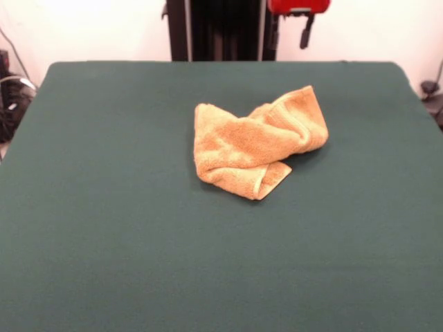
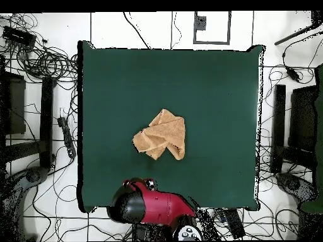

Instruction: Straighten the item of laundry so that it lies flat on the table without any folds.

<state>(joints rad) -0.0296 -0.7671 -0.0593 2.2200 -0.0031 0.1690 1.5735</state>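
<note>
The orange-tan towel (image 1: 256, 138) lies crumpled in a heap a little behind the middle of the dark green table (image 1: 104, 228). It is folded over itself, with one corner sticking out toward the front. Its label is hidden. In the overhead view the towel (image 2: 163, 135) sits near the middle of the table (image 2: 214, 88). My gripper (image 1: 304, 31) is drawn back at the table's far edge, well clear of the towel and holding nothing. The red arm (image 2: 151, 207) is curled over the table's edge by the base.
The black pedestal (image 1: 221, 31) stands behind the table's far edge. Cables and dark equipment (image 2: 38, 126) lie on the floor around the table. Green cloth surrounds the towel on all sides.
</note>
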